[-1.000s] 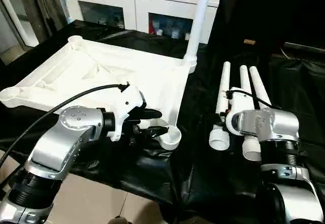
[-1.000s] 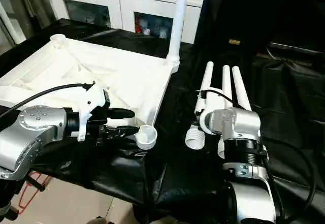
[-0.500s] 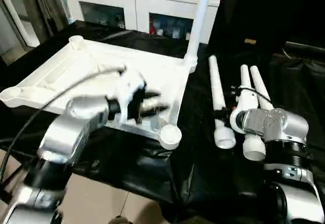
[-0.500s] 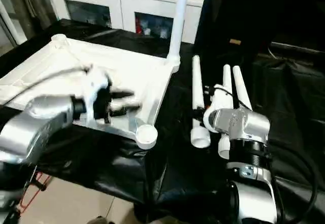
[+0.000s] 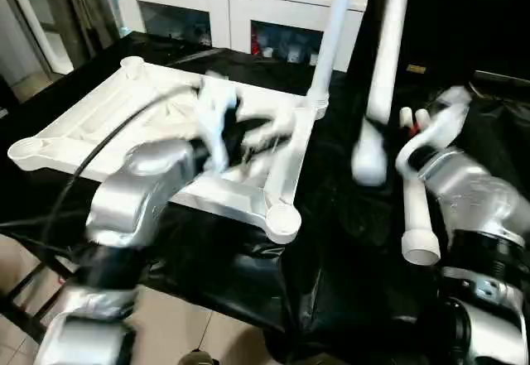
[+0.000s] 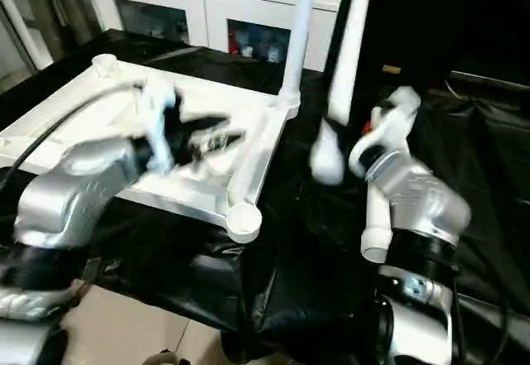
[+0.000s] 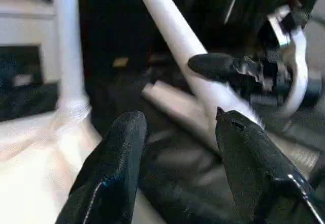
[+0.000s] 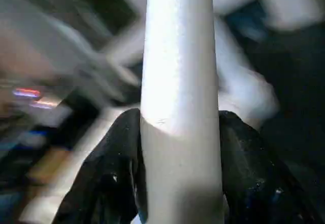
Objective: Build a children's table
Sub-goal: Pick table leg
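The white tabletop [image 5: 99,125] lies upside down on black cloth, ribs up. One white leg [image 5: 331,26] stands in its far right corner socket. My right gripper [image 5: 379,122] is shut on a second leg [image 5: 385,50] and holds it nearly upright off the cloth, thick end down. In the right wrist view this leg [image 8: 180,56] runs between the two black fingers [image 8: 111,173]. Two more legs [image 5: 414,208] lie on the cloth at the right. My left gripper [image 7: 175,120] hangs open above the tabletop's right side [image 5: 265,129], with nothing between its fingers.
A white glass-door cabinet [image 5: 240,9] stands behind the work. The black cloth [image 5: 331,282] hangs over the front edge, with tiled floor [image 5: 182,332] below. The near right corner socket [image 5: 281,220] stands open at the front edge.
My right gripper has closed on one leg, lifted it off the cloth and swung it upright. My left arm rose from the near corner socket to over the tabletop's right side.
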